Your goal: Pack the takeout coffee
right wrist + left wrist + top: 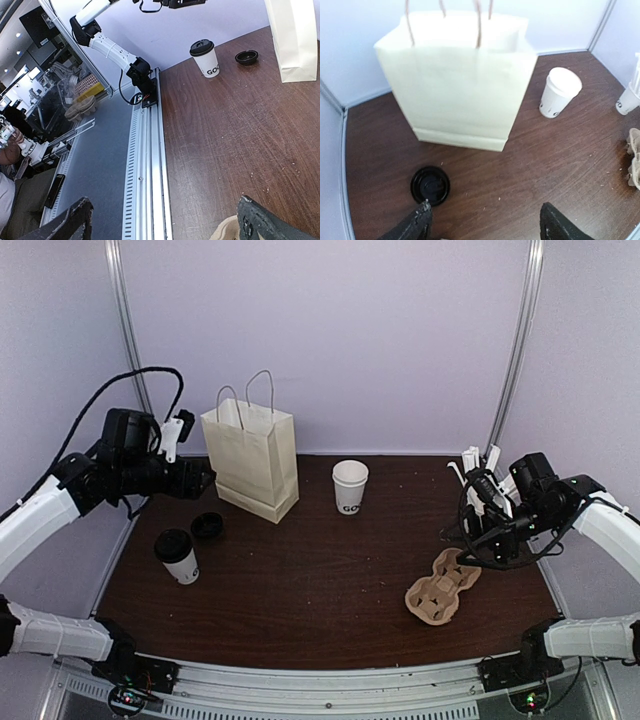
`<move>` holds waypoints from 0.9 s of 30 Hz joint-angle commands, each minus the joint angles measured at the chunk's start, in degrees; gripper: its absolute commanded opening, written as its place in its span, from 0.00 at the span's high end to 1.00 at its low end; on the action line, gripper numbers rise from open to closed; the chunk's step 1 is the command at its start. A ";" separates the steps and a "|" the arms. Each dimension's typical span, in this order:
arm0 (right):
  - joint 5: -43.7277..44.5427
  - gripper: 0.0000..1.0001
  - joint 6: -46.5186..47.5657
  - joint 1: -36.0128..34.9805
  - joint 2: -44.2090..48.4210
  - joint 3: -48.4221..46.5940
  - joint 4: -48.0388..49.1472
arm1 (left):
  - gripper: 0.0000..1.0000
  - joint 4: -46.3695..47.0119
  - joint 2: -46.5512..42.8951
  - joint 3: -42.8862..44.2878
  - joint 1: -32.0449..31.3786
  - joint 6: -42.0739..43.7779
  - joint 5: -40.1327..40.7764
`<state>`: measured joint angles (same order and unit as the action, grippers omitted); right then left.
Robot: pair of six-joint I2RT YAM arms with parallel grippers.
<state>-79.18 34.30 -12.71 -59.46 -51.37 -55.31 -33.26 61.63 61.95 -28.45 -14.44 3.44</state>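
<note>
A lidless white coffee cup [350, 486] stands mid-table, right of the cream paper bag [251, 456]. A second cup with a black lid [178, 556] stands front left, with a loose black lid [207, 526] behind it. My left gripper [197, 480] hovers open and empty just left of the bag; its view shows the bag [460, 85], the lidless cup [560, 92] and the loose lid [430, 186] by its left finger [415, 227]. My right gripper [487, 542] is open and empty above the pulp carrier [443, 588]. Its view shows the lidded cup [205, 57].
A white cup of long white sticks [478, 466] stands at the back right behind my right arm. Pale lavender walls close the table's back and sides. A slotted metal rail [147, 165] runs along the near edge. The bag's handles [250, 395] stand upright.
</note>
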 commanded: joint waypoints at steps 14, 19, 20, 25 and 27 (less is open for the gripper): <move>1.87 0.00 0.41 0.76 1.89 1.12 1.17 | 0.23 18.47 27.27 24.42 0.30 -4.45 6.13; 2.07 0.00 0.92 0.90 2.29 1.28 0.99 | 0.37 20.29 33.66 29.70 0.26 -5.46 7.22; 2.16 0.00 1.00 0.85 2.33 1.32 0.99 | 0.43 20.94 34.59 30.49 0.25 -5.13 7.03; 2.27 0.00 0.98 0.97 2.51 1.50 1.08 | 0.80 23.70 36.09 31.34 -0.44 -4.29 6.99; 2.33 0.00 1.03 1.05 2.61 1.58 1.13 | 0.91 23.64 35.41 31.34 -1.43 -4.46 7.59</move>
<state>-77.30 34.57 -12.23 -57.80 -50.50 -54.61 -14.35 98.28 91.53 -28.69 -19.03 9.58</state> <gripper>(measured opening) 0.997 0.173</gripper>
